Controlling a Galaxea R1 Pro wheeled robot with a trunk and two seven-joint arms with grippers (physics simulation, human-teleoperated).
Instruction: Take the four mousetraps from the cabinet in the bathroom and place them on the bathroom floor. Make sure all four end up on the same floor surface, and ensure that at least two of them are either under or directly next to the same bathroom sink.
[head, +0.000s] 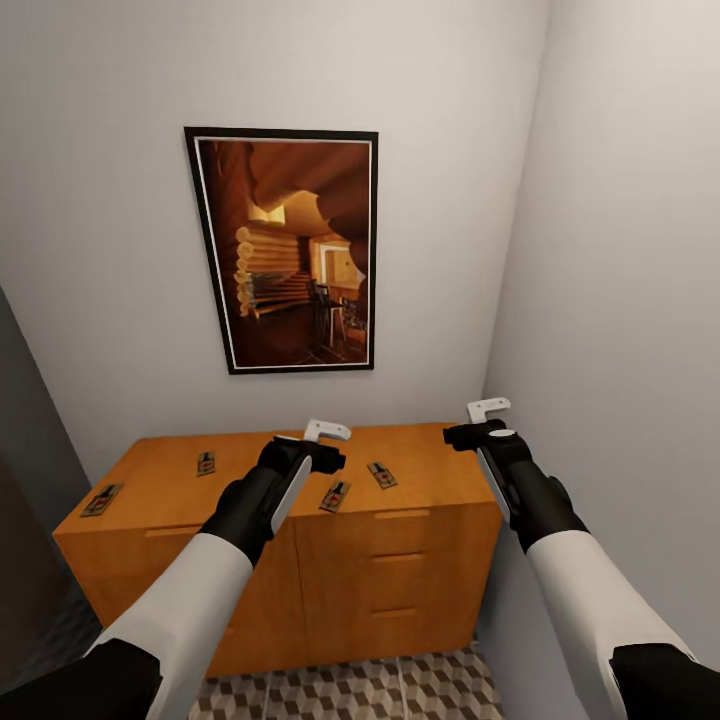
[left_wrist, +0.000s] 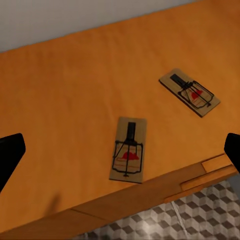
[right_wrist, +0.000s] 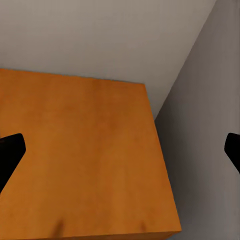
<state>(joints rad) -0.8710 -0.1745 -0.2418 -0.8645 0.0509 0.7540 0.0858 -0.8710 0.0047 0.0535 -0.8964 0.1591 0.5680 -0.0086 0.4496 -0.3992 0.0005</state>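
Note:
Several mousetraps lie flat on top of the orange-brown cabinet (head: 400, 560): one at the left end (head: 101, 499), one further back (head: 205, 463), and two near the middle front edge (head: 335, 496) (head: 381, 474). My left gripper (head: 312, 452) hovers open above the middle pair; the left wrist view has its black fingertips (left_wrist: 10, 155) wide apart around the nearer mousetrap (left_wrist: 128, 149), with another mousetrap (left_wrist: 189, 92) beside it. Over the cabinet's bare right end, my right gripper (head: 482, 430) is open and empty (right_wrist: 120, 150). The bathroom floor (head: 400, 690) is patterned tile. The sink is out of view.
A framed picture (head: 285, 250) hangs on the white wall behind the cabinet. A grey wall (head: 620, 300) stands close along the cabinet's right side, next to my right arm. A dark surface (head: 25, 470) borders the left.

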